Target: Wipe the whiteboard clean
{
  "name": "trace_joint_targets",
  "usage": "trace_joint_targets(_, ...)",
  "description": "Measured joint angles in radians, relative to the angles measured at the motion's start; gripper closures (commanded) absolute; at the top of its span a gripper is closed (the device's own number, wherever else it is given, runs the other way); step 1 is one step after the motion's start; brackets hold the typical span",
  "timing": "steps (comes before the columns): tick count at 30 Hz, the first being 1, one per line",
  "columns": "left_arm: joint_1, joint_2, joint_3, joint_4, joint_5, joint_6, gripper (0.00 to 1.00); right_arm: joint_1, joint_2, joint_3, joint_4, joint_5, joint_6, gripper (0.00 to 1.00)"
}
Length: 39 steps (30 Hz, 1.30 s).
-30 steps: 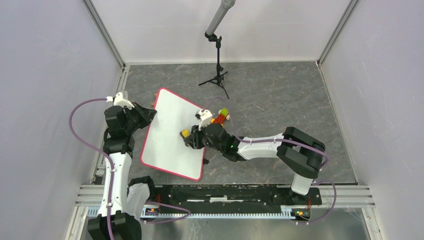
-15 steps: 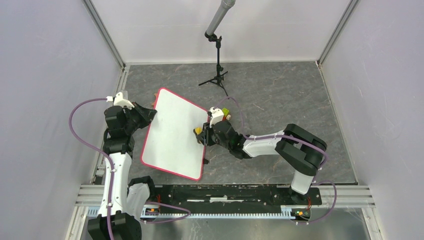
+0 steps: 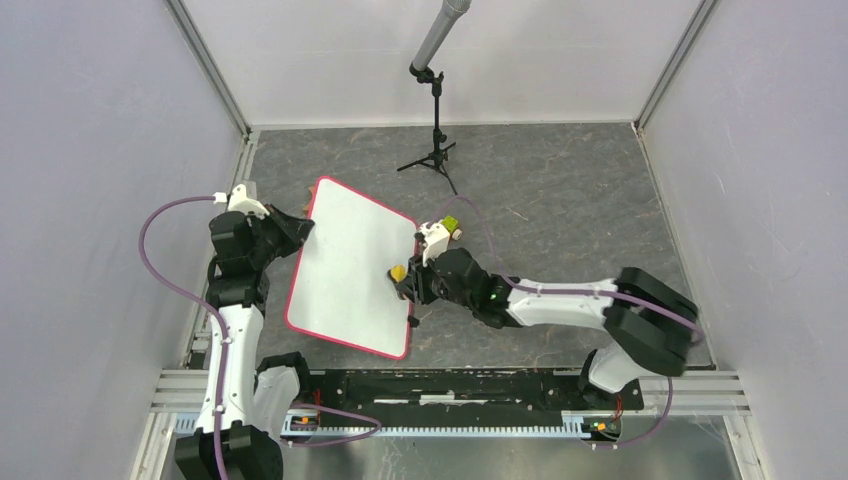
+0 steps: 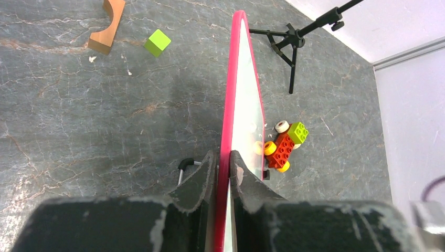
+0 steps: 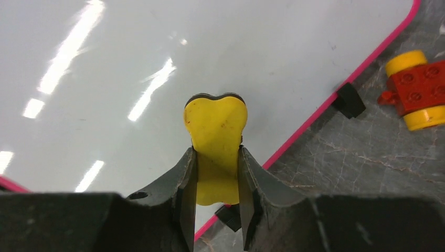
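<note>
1. Whiteboard sits centre-left in the top view. The left wrist view sees it edge-on, so its face barely shows.
2. Left fingers are clamped on its pink rim. Right fingers are clamped on one yellow eraser piece at the board's right edge; contact unclear.
3. Two black clips show on the rim.
4. Bench extras:
   - one brick car
   - one green cube
   - one wooden arch, cropped at the top
   - one tripod stand

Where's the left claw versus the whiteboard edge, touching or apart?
Touching. Left wrist view: left claw fingers clamp the whiteboard's pink rim from both sides, no gap.
</note>
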<state>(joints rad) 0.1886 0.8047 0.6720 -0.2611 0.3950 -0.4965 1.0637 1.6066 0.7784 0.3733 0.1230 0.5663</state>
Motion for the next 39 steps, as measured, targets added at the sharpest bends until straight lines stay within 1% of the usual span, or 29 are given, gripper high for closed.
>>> trace_joint_targets(4,0.000,0.000,0.000,0.000,0.000,0.000,0.98,0.024,-0.175,-0.026,-0.040,0.056,-0.041,0.72)
trace_joint_targets(8,0.000,0.000,0.000,0.000,0.000,0.000,0.98,-0.001,-0.308,-0.097,-0.080,0.219,-0.091,0.71)
trace_joint_targets(10,0.000,0.000,0.000,0.000,0.000,0.000,0.98,-0.028,-0.340,-0.154,-0.114,0.300,-0.109,0.70)
trace_joint_targets(12,0.000,0.000,0.000,0.000,0.000,0.000,0.98,-0.075,-0.350,-0.229,-0.193,0.392,-0.126,0.67)
trace_joint_targets(13,0.000,0.000,0.000,0.000,0.000,0.000,0.98,-0.095,-0.350,-0.237,-0.206,0.403,-0.127,0.67)
trace_joint_targets(15,0.000,0.000,0.000,0.000,0.000,0.000,0.98,-0.182,-0.351,-0.280,-0.286,0.436,-0.130,0.67)
trace_joint_targets(17,0.000,0.000,0.000,0.000,0.000,0.000,0.98,-0.298,-0.351,-0.306,-0.344,0.436,-0.138,0.68)
trace_joint_targets(18,0.000,0.000,0.000,0.000,0.000,0.000,0.98,-0.435,-0.351,-0.325,-0.399,0.432,-0.146,0.68)
trace_joint_targets(25,0.000,0.000,0.000,0.000,0.000,0.000,0.98,-0.470,-0.323,-0.320,-0.439,0.410,-0.166,0.66)
trace_joint_targets(31,0.000,0.000,0.000,0.000,0.000,0.000,0.98,-0.470,-0.317,-0.314,-0.443,0.400,-0.180,0.50)
trace_joint_targets(34,0.000,0.000,0.000,0.000,0.000,0.000,0.98,-0.466,-0.332,-0.303,-0.495,0.390,-0.188,0.35)
trace_joint_targets(36,0.000,0.000,0.000,0.000,0.000,0.000,0.98,-0.438,-0.378,-0.285,-0.555,0.396,-0.197,0.28)
trace_joint_targets(39,0.000,0.000,0.000,0.000,0.000,0.000,0.98,-0.349,-0.500,-0.256,-0.601,0.382,-0.214,0.21)
